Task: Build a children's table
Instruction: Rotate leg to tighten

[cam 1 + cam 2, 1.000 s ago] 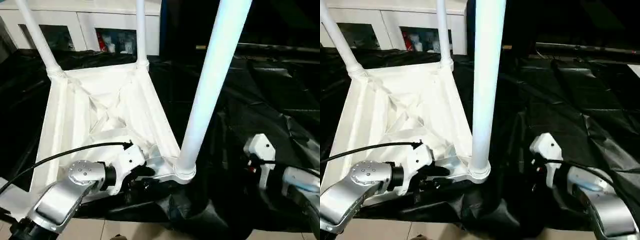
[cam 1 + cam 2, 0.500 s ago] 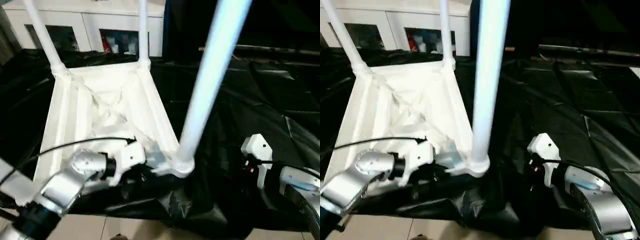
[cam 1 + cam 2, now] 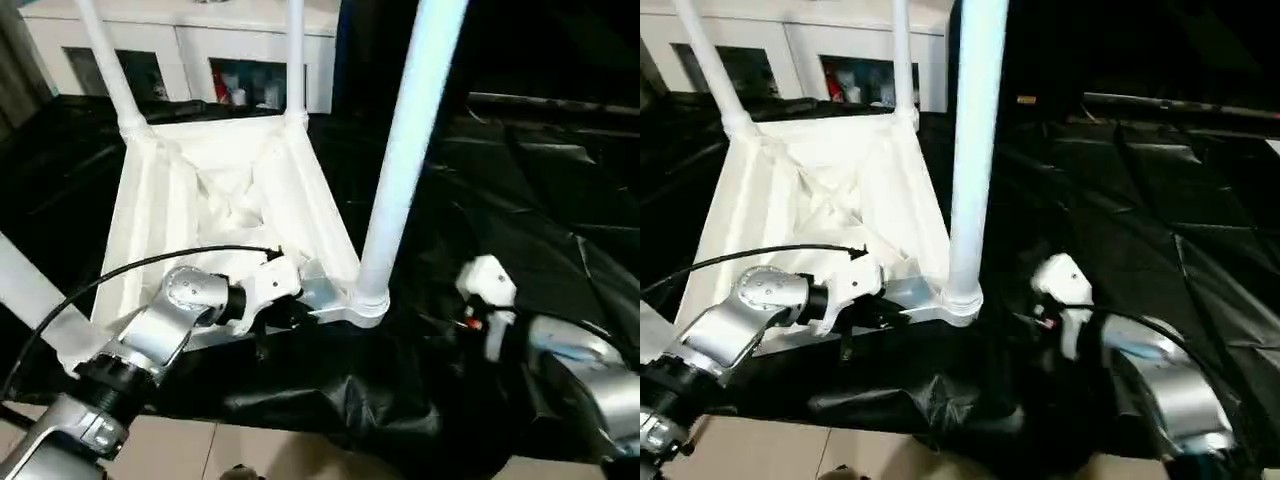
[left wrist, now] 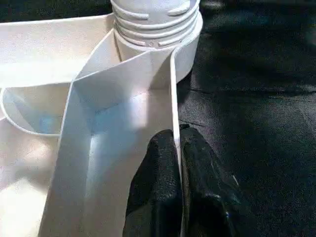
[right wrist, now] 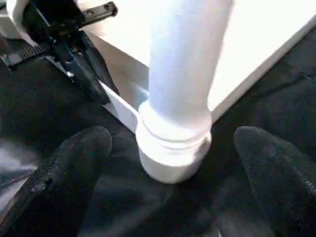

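Wrist view reveals left claw [image 4: 176, 148] pinching tabletop [image 4: 123, 123] rim

The legs [image 3: 405, 160] run out past the upper edge.

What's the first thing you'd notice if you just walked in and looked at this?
A white tabletop lying upside down on black sheeting, with white legs sticking up from its corners. At the near edge, the left gripper pinches the tabletop's thin rim, while the right gripper moves wide open toward the nearest leg's base.
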You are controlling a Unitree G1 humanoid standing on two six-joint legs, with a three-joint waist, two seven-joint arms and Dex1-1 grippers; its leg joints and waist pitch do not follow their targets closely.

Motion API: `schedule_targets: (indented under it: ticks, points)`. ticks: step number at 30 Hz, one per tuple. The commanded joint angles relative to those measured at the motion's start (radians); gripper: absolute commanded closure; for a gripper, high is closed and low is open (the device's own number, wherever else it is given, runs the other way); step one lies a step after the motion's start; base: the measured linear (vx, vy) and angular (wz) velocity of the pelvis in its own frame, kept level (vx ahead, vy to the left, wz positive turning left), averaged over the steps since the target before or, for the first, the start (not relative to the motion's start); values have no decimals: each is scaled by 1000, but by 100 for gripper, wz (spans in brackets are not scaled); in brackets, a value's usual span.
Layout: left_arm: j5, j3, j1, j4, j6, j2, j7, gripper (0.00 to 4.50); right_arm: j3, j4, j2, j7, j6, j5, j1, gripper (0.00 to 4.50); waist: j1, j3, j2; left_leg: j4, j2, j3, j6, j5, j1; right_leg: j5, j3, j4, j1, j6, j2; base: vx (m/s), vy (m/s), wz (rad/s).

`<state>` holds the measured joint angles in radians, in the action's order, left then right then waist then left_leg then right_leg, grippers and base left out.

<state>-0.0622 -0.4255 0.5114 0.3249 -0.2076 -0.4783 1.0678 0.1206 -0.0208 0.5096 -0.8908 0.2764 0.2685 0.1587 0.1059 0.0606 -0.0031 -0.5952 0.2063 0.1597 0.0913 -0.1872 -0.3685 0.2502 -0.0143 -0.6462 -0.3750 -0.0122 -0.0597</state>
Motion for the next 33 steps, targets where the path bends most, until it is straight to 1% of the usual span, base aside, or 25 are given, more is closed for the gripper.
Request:
schedule_targets:
  ticks: [1, 2, 3, 5, 6, 8, 9, 10, 11, 13, 14, 15, 16, 17, 18, 20, 21, 25, 26, 27, 28, 29, 30, 31, 33]
  points:
    - [-2, 1, 18, 22, 40, 19, 5, 442, 13, 54, -5, 14, -40, -43, 25, 0, -1, -56, -23, 66, 13, 7, -46, -79, 9, -63, 31, 74, 35, 217, -56, 0, 0, 0]
    - [-1, 0, 20, 27, 47, 24, 6, 442, 21, 84, -11, 17, -57, -60, 45, 0, 2, -54, -27, 65, 13, 10, -52, -79, 6, -55, 29, 76, 33, 215, -58, 0, 0, 0]
    - [0, 0, 21, 29, 50, 28, 5, 442, 25, 102, -16, 18, -64, -67, 58, 0, 3, -54, -26, 66, 13, 9, -52, -78, 4, -42, 29, 74, 35, 212, -59, 0, 0, 0]
    - [-2, 3, 18, 21, 48, 33, 2, 442, 40, 121, -26, 16, -66, -78, 78, 0, 3, -50, -31, 67, 13, 10, -53, -89, 4, -13, 29, 76, 33, 205, -60, 0, 0, 0]
    - [-1, 6, 17, 19, 47, 35, 4, 442, 47, 126, -29, 15, -66, -83, 83, 0, 4, -50, -29, 68, 15, 11, -51, -95, 6, 4, 30, 78, 30, 197, -60, 0, 0, 0]
    - [-2, 10, 16, 17, 46, 37, 4, 442, 55, 134, -33, 17, -68, -91, 89, 0, 4, -47, -28, 70, 16, 11, -47, -111, 6, 27, 31, 81, 28, 188, -61, 0, 0, 0]
    - [-3, 15, 15, 18, 46, 40, 7, 442, 59, 154, -43, 25, -76, -96, 100, 0, 4, -47, -26, 71, 16, 10, -42, -116, 5, 34, 30, 81, 28, 186, -61, 0, 0, 0]
    - [-8, 21, 14, 21, 49, 44, 9, 442, 56, 177, -59, 33, -85, -94, 114, 0, 3, -48, -27, 71, 16, 10, -40, -119, 6, 35, 30, 81, 28, 187, -61, 0, 0, 0]
    - [-11, 23, 13, 22, 50, 46, 9, 442, 54, 186, -66, 36, -89, -92, 120, 0, 0, -48, -25, 72, 14, 11, -36, -121, 5, 39, 30, 82, 27, 192, -61, 0, 0, 0]
    - [-25, 35, 8, 21, 52, 53, 13, 442, 52, 196, -74, 33, -99, -91, 124, 0, 1, -49, -23, 71, 16, 11, -34, -118, 6, 26, 31, 81, 25, 195, -60, 0, 0, 0]
    - [-56, 59, 2, 21, 45, 69, 17, 442, 49, 200, -78, 33, -106, -90, 124, 0, 4, -48, -23, 70, 16, 12, -39, -111, 7, -7, 31, 78, 26, 200, -59, 0, 0, 0]
    - [-57, 60, 1, 21, 45, 69, 17, 442, 49, 200, -78, 33, -106, -90, 124, 0, 4, -48, -22, 71, 16, 12, -40, -106, 5, -18, 31, 77, 27, 201, -58, 0, 0, 0]
    - [-86, 81, -6, 22, 41, 83, 20, 442, 48, 206, -82, 36, -111, -90, 125, 0, 4, -50, -21, 69, 15, 12, -41, -98, 4, -40, 30, 75, 28, 204, -58, 0, 0, 0]
    - [-93, 87, -10, 26, 47, 88, 22, 442, 48, 210, -83, 39, -117, -92, 125, 0, 4, -52, -19, 68, 14, 12, -44, -89, 3, -67, 30, 72, 29, 210, -59, 0, 0, 0]
    - [-95, 89, -12, 28, 52, 89, 22, 442, 48, 211, -83, 40, -119, -93, 125, 0, 4, -52, -20, 67, 14, 12, -46, -84, 3, -82, 30, 71, 29, 213, -57, 0, 0, 0]
    - [-79, 78, -18, 39, 59, 83, 23, 442, 46, 215, -87, 40, -122, -93, 124, 0, 2, -54, -25, 64, 13, 13, -62, -61, 1, -133, 30, 67, 32, 216, -55, 0, 0, 0]
    - [-63, 71, -20, 47, 65, 78, 24, 442, 45, 220, -90, 39, -126, -95, 126, 0, 2, -52, -25, 64, 12, 13, -66, -61, 0, -133, 29, 69, 31, 215, -55, 0, 0, 0]
    - [-48, 71, -25, 55, 62, 76, 26, 442, 43, 233, -94, 36, -137, -92, 132, 0, 1, -48, -26, 69, 16, 13, -59, -100, 3, -58, 29, 75, 29, 211, -58, 0, 0, 0]
    - [-41, 69, -26, 56, 61, 74, 26, 442, 42, 236, -95, 36, -141, -92, 134, 0, 0, -47, -25, 71, 17, 12, -52, -114, 4, -26, 30, 78, 28, 208, -59, 0, 0, 0]
    - [-34, 67, -27, 57, 62, 72, 26, 442, 41, 240, -97, 37, -144, -92, 136, 0, 0, -47, -24, 72, 18, 12, -50, -116, 4, -21, 30, 78, 27, 207, -59, 0, 0, 0]
    - [-21, 62, -29, 62, 65, 69, 26, 442, 38, 244, -101, 39, -148, -89, 142, 0, -1, -47, -28, 72, 17, 13, -49, -118, 4, -16, 30, 79, 27, 205, -59, 0, 0, 0]
    - [-21, 62, -29, 62, 65, 69, 26, 442, 38, 244, -101, 39, -148, -89, 142, 0, -1, -47, -26, 72, 17, 12, -48, -113, 4, -18, 31, 78, 27, 204, -59, 0, 0, 0]
    - [-5, 55, -30, 68, 68, 63, 26, 442, 34, 250, -106, 41, -153, -84, 150, 0, -2, -46, -29, 71, 17, 13, -49, -111, 3, -21, 31, 79, 27, 203, -59, 0, 0, 0]
    - [6, 51, -30, 72, 69, 61, 22, 442, 31, 256, -110, 40, -154, -80, 157, 0, -2, -46, -27, 71, 17, 13, -50, -108, 4, -25, 31, 78, 27, 202, -59, 0, 0, 0]
    - [11, 48, -29, 76, 70, 60, 21, 442, 30, 263, -112, 36, -155, -78, 163, 0, -2, -45, -29, 72, 18, 13, -51, -108, 4, -25, 31, 78, 25, 204, -59, 0, 0, 0]
